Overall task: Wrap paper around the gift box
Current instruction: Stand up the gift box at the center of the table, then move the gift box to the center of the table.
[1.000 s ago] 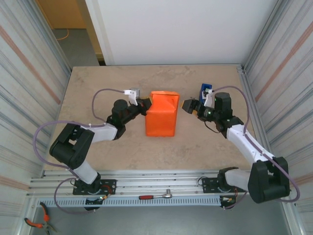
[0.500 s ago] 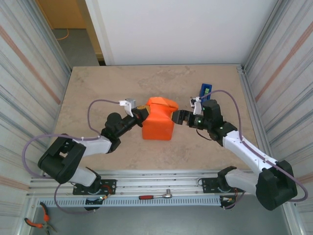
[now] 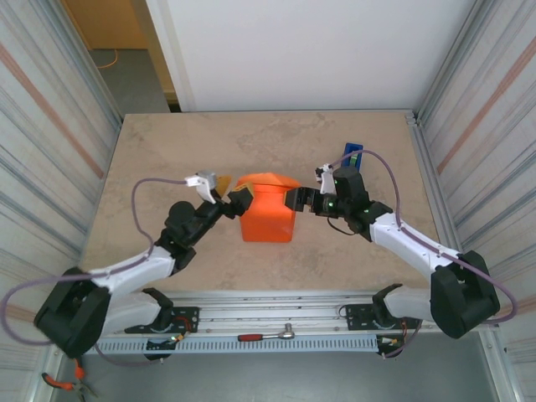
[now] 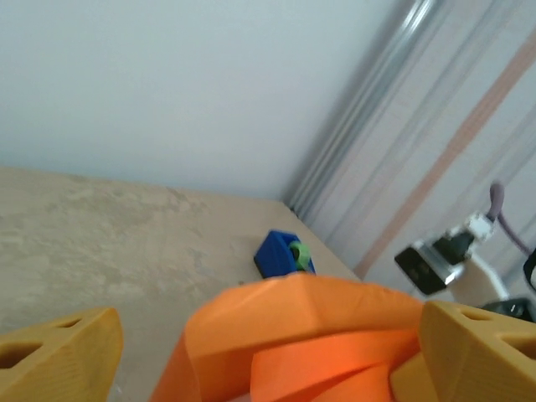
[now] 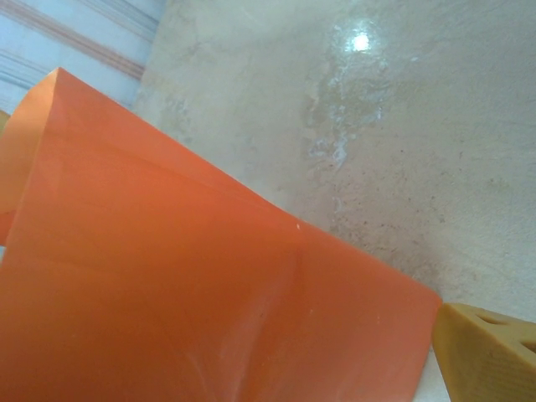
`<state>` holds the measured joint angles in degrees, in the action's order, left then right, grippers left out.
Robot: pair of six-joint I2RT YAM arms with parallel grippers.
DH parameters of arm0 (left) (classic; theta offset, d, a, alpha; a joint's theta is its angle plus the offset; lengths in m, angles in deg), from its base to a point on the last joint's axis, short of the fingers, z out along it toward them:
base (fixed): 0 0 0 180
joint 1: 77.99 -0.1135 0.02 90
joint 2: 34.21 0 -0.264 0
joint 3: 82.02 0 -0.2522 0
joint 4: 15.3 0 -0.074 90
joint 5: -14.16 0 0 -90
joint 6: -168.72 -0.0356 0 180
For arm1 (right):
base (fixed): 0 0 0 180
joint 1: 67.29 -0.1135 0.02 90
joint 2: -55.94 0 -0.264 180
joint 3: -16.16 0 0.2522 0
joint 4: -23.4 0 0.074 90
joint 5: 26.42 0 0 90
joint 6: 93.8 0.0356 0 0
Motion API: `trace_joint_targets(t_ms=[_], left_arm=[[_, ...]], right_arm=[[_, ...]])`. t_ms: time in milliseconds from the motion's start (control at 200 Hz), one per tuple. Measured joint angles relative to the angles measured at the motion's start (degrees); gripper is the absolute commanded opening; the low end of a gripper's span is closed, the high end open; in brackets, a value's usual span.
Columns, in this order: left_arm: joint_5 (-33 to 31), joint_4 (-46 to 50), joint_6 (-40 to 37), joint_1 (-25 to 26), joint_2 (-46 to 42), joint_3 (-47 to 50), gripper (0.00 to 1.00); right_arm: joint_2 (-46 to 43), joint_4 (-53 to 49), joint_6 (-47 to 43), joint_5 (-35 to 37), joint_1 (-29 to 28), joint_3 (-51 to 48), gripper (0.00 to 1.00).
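Overhead, you have the paper (image 3: 268,213) bundled at mid-frame, folded over the box, which I cannot tell apart from it. The left gripper (image 3: 233,198) and right gripper (image 3: 293,199) flank its upper end, and the dispenser (image 3: 350,154) stands upper right. From the left wrist, wide-spread jaws straddle the puffed fold, gripping nothing. From the right wrist, one finger (image 5: 492,352) sits lower right beside the sheet, jaws spread, holding nothing. My judgement: sides wrapped, ends loose, taping left.

The bright orange paper (image 3: 268,218) is folded into a boxy bundle in the middle of the table (image 3: 167,151). Its far end sticks up, loose and creased.
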<state>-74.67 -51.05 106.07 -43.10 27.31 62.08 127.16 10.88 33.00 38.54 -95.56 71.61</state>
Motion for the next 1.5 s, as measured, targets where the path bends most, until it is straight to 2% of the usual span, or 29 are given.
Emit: trace_joint_targets(t_ms=[120,256,311,481,666,847,1037,1243,1283,1378,1503], left_arm=[[-5.62,13.09,-0.5,-0.17,-9.44,-1.97,0.96],[-7.91,30.03,-0.68,-1.55,-11.61,-10.51,0.93],[-7.89,37.4,-0.79,-2.36,-10.73,-15.08,0.92],[-6.75,55.1,-1.97,-3.82,-3.82,-28.98,0.85],[-4.13,68.81,-4.85,-3.82,6.51,-41.35,0.78],[-2.54,76.61,-7.28,-3.82,12.94,-47.78,0.77],[-0.72,80.43,-8.79,-3.82,15.21,-49.66,0.75],[1.44,81.68,-9.57,-3.82,15.69,-49.64,0.66],[2.1,81.68,-9.6,-3.82,15.85,-49.59,0.63],[3.78,81.24,-9.68,-3.82,16.44,-49.16,0.48],[5.64,80.43,-9.55,-3.82,18.58,-48.94,0.24]], right_arm=[[-0.07,-0.72,0.02,0.24,-0.28,0.83,0.98],[-1.57,-5.33,0.04,2.54,-0.28,4.39,0.99],[-2.08,-8.81,0.09,3.65,-0.2,7.3,0.99],[-1.22,-19.37,0.59,5.38,1.01,18.38,0.82],[5.84,-31.15,-0.68,6.19,1.25,30.05,0.67],[11.72,-38.88,-2.71,7.41,0.52,33.73,0.64],[12.9,-42.95,-4.46,8.76,-0.66,33.81,0.64],[12.9,-43.85,-5.29,8.85,-1.03,33.81,0.64],[12.92,-43.95,-5.62,8.83,-1.03,33.83,0.63],[13.09,-44.0,-5.97,8.81,-1.03,33.86,0.58],[13.75,-43.95,-6.16,8.85,-1.03,34.27,0.35]])
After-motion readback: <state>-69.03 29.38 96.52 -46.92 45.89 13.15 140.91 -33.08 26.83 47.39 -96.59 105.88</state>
